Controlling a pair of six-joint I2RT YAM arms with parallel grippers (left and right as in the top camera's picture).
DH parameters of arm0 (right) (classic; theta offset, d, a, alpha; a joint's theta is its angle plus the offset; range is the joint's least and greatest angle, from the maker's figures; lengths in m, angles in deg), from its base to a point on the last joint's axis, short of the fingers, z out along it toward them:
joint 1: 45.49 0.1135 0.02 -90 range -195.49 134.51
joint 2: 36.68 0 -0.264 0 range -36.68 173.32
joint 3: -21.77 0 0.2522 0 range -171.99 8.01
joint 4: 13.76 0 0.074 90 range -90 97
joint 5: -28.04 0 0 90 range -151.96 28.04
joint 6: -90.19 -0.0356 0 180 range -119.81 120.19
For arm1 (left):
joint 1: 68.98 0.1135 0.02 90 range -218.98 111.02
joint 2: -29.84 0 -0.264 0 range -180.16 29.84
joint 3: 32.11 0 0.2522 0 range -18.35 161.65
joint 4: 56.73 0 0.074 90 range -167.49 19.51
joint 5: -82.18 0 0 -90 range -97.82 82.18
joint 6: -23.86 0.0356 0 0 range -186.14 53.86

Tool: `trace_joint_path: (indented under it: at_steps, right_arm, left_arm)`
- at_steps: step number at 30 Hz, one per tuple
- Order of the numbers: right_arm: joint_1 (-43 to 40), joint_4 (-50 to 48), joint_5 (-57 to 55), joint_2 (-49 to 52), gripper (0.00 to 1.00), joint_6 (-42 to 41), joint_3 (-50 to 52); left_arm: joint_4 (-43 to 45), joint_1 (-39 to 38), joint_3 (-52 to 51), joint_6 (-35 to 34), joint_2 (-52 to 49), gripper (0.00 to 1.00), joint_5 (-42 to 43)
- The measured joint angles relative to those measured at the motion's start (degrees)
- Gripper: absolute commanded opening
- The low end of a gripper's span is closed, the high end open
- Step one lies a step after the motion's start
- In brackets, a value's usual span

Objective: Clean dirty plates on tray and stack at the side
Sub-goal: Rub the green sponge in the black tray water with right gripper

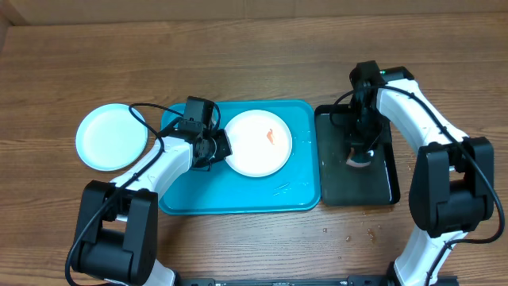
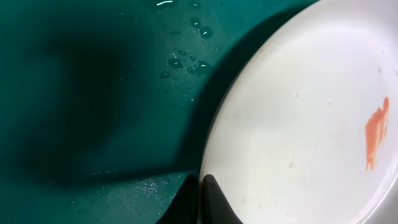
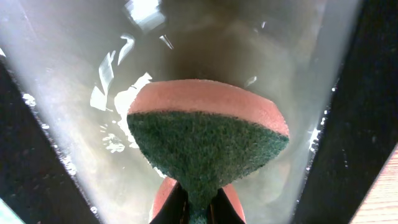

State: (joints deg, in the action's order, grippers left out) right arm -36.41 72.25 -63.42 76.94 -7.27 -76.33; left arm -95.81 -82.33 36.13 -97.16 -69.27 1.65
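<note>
Brown wooden table [image 1: 254, 48], seen from above. At centre, tray [image 1: 294, 199], wet with droplets, carrying one white plate [image 1: 250, 155] marked by an orange smear [image 1: 271, 136] right of its middle. Left of the tray, on bare wood, blue plate [image 1: 111, 137], apparently clean and set aside. No third plate anywhere in view.

Left gripper [image 1: 218, 147] at the white plate's left edge. From the wrist view, fingertips drawn together at the rim, seemingly pinching it. Right gripper [image 1: 359, 155] over the black tray [image 1: 385, 191], just right of the tray, clamped on a sponge [image 3: 208, 143]. Green scouring face toward the camera, orange foam behind, a shallow film of water beneath. Contact with the water unclear.

By judgement, somewhere short of halfway: one plate out at the side, one unwiped on the tray, nothing stacked yet. Left to do: bring the sponge across, scrub off the smear with the rim held steady, then lift the white plate onto the blue plate.
</note>
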Motion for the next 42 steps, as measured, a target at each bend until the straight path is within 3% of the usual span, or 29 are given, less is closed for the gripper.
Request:
trace_joint_path:
  at_steps: [16, 26, 35, 42]
  right_arm:
    - [0.0, -2.8, 0.0, 0.0, 0.04, -0.02, 2.29]
    - [0.0, -14.25, 0.0, -1.49, 0.04, -0.02, 11.13]
    - [0.0, -0.17, 0.0, -1.62, 0.04, -0.02, 1.84]
    - [0.0, 3.23, 0.0, -2.36, 0.04, 0.0, -1.88]
  left_arm:
    - [-0.42, 0.0, 0.11, 0.0, 0.0, 0.04, 0.0]
    - [-0.59, -0.02, 0.15, 0.0, 0.0, 0.04, 0.0]
    - [-0.72, 0.0, 0.2, 0.0, 0.0, 0.05, 0.0]
    - [-0.74, 0.0, 0.2, 0.0, 0.0, 0.06, 0.0]
